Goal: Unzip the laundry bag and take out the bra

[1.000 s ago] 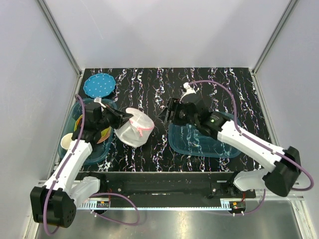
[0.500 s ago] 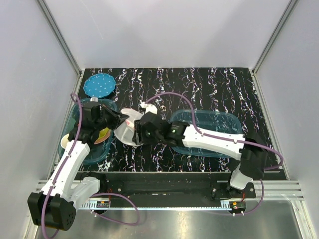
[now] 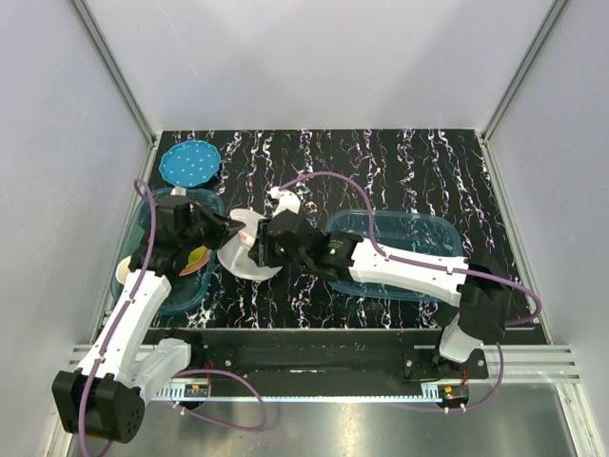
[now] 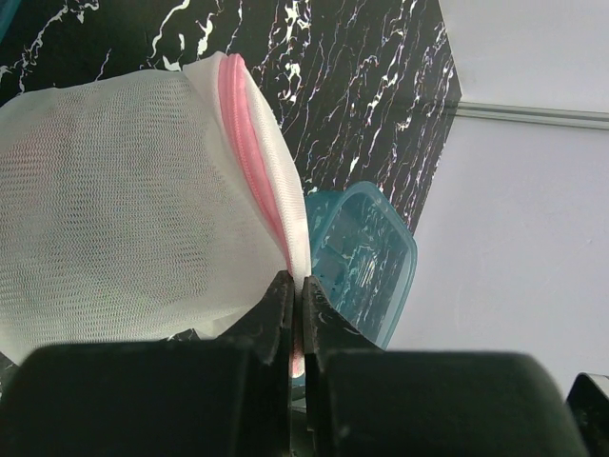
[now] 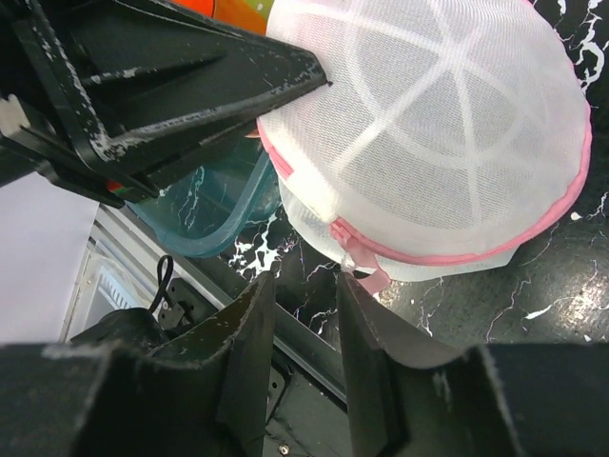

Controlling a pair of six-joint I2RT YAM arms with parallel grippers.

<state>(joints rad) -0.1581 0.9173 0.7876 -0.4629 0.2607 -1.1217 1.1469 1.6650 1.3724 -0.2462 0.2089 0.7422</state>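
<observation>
Pinching the pink zipper trim (image 4: 249, 162) flat between its clenched jaws, the left gripper (image 4: 295, 303) is anchoring the laundry bag (image 3: 243, 252) by its seam, apparently so the case is not sliding along when the zip is being drawn. The right gripper (image 5: 306, 309) is facing it from the opposite side with its jaws parted and grasping nothing; the pink zipper pull (image 5: 367, 270) is hanging just beyond its fingertips, slightly off the gap towards one finger, so a small sideways correction is probably needed before closing. The two domed mesh halves are lying shut against each other, the zip looking closed all round the part that is showing. The bra is not showing anywhere; it is presumably sitting inside the bag, as the white mesh is giving a faint hint of red. The bag is sitting over the left half of the table (image 3: 400, 157), towards the near edge, between the left tub (image 3: 164, 293) along the left edge and the right tub (image 3: 419, 276); whether it is touching the surface I cannot tell.
</observation>
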